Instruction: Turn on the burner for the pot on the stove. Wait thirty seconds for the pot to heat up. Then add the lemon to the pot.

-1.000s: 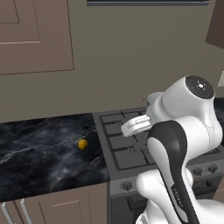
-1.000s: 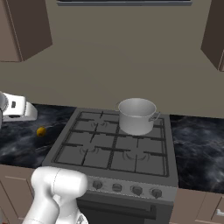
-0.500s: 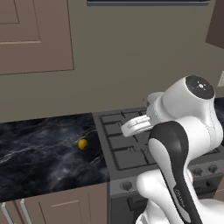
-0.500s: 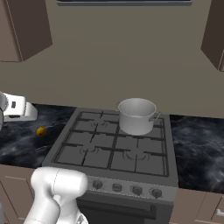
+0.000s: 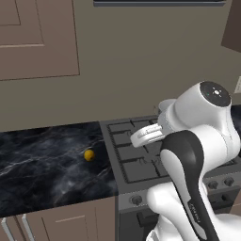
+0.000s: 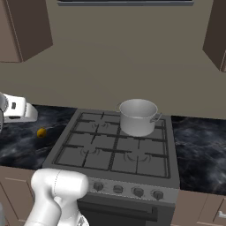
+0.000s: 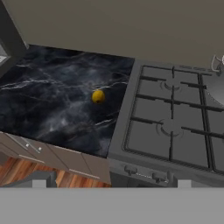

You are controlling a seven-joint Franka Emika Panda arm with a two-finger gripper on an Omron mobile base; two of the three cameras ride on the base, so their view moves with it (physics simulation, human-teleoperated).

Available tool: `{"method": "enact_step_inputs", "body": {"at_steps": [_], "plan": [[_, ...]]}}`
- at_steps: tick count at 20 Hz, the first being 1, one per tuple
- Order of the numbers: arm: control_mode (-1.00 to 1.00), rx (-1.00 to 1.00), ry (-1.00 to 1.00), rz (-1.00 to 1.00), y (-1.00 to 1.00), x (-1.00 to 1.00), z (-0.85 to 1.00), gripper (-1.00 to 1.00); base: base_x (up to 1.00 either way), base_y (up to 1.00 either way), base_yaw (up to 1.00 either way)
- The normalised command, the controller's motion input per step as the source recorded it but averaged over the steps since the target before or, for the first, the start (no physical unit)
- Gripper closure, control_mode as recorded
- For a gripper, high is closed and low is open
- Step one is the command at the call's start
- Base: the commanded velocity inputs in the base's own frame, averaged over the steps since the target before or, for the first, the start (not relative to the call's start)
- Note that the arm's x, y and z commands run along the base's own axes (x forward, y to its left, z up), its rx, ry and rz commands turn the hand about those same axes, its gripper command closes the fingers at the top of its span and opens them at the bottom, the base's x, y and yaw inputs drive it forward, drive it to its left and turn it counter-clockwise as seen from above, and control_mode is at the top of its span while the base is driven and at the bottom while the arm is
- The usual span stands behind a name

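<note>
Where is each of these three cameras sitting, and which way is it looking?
Left base view: behind the arm's left, looking forward and down at the lemon and stove; the white arm rises lower right.
Right base view: behind its right, facing the pot; arm lower left.
Hand view: on the hand, looking down.
All share the lemon and stove.

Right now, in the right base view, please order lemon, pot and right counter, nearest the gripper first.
1. Lemon, far left, just below the gripper.
2. Pot, at the back right of the stove.
3. Right counter, past the stove.

Lemon [image 7: 98,96] left of stove [image 7: 175,127]
</note>
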Motion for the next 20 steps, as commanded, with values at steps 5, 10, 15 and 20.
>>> {"method": "enact_step_inputs", "body": {"at_steps": [5,10,15,20], "plan": [[-1.00,0.00,0.00,0.00,0.00,0.00,0.00,-1.00,0.00,0.00,0.00],[-1.00,0.00,0.00,0.00,0.00,0.00,0.00,-1.00,0.00,0.00,0.00],[-1.00,0.00,0.00,0.00,0.00,0.00,0.00,-1.00,0.00,0.00,0.00],[-1.00,0.00,0.00,0.00,0.00,0.00,0.00,-1.00,0.00,0.00,0.00]]}}
